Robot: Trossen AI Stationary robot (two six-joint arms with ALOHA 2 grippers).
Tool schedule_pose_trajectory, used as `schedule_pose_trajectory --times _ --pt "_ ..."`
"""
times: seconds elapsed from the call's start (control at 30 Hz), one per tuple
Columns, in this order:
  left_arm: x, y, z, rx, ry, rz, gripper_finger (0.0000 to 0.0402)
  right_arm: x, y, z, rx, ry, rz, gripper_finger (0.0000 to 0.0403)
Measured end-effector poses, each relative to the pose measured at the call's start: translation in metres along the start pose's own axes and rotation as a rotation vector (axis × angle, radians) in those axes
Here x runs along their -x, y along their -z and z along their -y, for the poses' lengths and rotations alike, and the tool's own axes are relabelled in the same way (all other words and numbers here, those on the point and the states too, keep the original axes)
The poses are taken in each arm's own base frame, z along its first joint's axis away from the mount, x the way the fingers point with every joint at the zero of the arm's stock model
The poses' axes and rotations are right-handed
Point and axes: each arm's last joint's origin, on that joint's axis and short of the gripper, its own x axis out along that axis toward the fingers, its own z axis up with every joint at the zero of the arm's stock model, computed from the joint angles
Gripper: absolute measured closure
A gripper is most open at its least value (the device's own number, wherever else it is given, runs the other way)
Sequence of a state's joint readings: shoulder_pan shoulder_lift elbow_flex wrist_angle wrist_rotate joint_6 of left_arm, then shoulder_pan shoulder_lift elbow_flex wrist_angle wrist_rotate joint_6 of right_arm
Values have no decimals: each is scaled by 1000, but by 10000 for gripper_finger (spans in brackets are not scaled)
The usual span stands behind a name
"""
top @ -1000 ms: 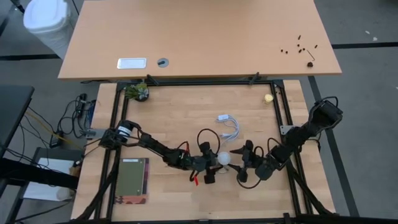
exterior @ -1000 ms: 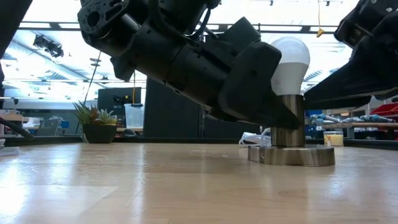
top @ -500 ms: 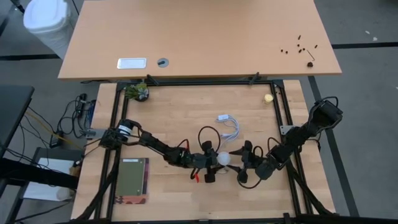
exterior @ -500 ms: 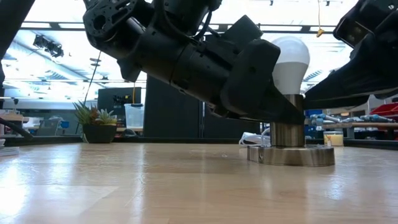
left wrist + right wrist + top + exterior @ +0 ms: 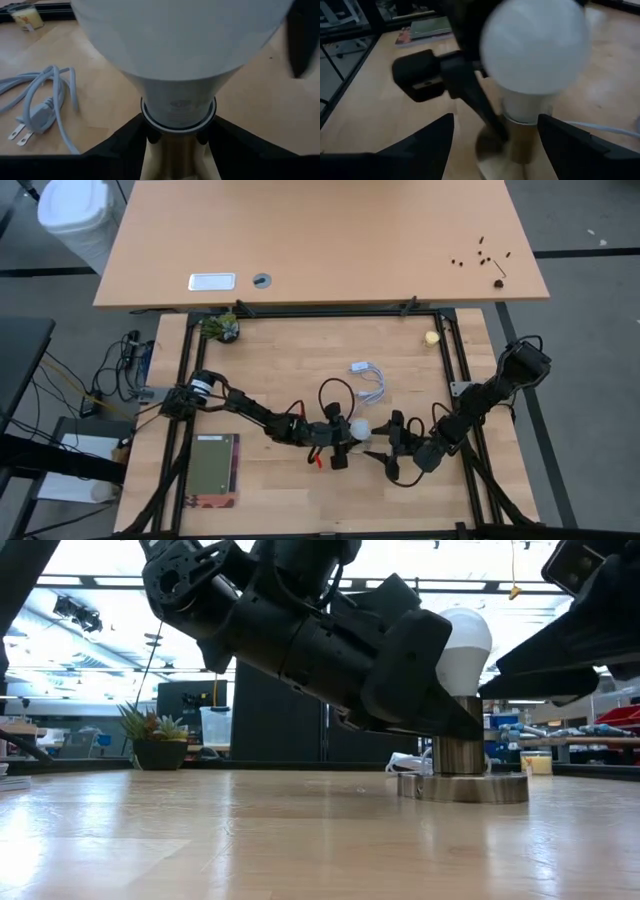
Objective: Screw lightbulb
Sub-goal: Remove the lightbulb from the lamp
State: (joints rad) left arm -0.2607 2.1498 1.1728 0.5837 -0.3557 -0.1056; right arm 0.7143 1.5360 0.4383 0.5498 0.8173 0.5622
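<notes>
The white frosted lightbulb stands upright in a metal socket on a round disc base near the table's middle. My left gripper comes from the table's left and is shut on the socket's stem right under the bulb. My right gripper is open on the bulb's right, its two fingers wide apart and clear of the bulb. The base's white cord lies coiled on the table behind. My left gripper pinches the socket's metal stem between its two fingers, just below the bulb's pale neck. The fingers come slanting down from the table's left and lie across the upright stem. The disc base rests flat on the table.
A small potted plant stands at the far left corner and a small yellowish thing at the far right. A green book lies at the near left. Bare wood lies along the table's near edge.
My right gripper has moved slightly toward the table's near edge. My left gripper has stayed on the socket stem, and socket and bulb have shifted slightly with it.
</notes>
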Motion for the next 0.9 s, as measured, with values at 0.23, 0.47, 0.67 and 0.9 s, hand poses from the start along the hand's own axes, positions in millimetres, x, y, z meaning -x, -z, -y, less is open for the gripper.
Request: schedule_pose_trajectory --times 0.23,0.47,0.67,0.9 --pt "-1 0 -4 10 -10 -1 206 -1 -4 -6 14 7 -17 112" --pt "-1 0 -4 44 -11 -8 206 10 3 -10 -54 64 22 112" --pt "0 0 -2 58 -21 -7 207 12 -9 -22 -29 115 91 112" --pt "0 0 -2 61 -29 -7 207 2 1 -41 7 200 131 112"
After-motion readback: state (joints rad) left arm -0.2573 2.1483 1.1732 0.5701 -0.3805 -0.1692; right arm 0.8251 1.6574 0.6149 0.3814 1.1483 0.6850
